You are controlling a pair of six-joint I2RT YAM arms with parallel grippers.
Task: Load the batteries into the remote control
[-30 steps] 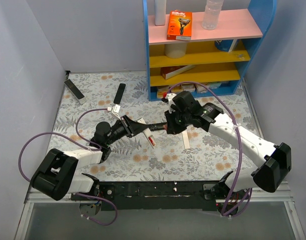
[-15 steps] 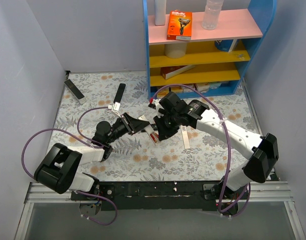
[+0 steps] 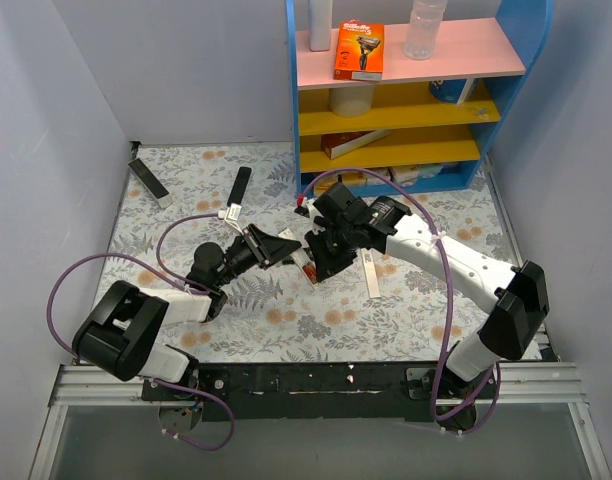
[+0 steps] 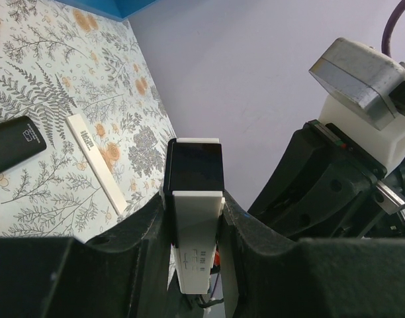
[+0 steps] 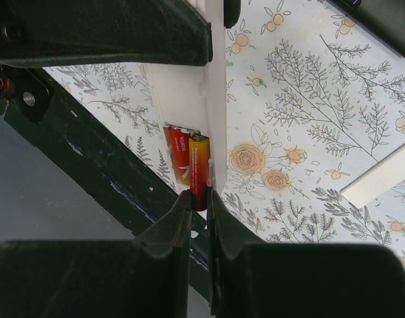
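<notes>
My left gripper (image 3: 274,247) is shut on the slim white remote control (image 4: 196,228) and holds it above the table, its open end pointing toward the right arm. In the right wrist view the remote's battery bay (image 5: 182,99) faces up, with one red battery (image 5: 179,151) lying in it. My right gripper (image 5: 199,195) is shut on the second red battery (image 5: 199,169) and holds it in the bay beside the first. The white back cover (image 3: 371,276) lies on the table to the right, and it also shows in the left wrist view (image 4: 96,162).
A blue shelf unit (image 3: 406,90) with boxes and bottles stands at the back. Two black remotes (image 3: 240,187) (image 3: 149,181) lie at the back left. Another black remote (image 4: 14,147) lies near the back cover. Grey walls close in both sides.
My right arm has swung left and down to the remote in my left gripper, bringing its battery to the bay. The left gripper has shifted slightly, still holding the remote.
</notes>
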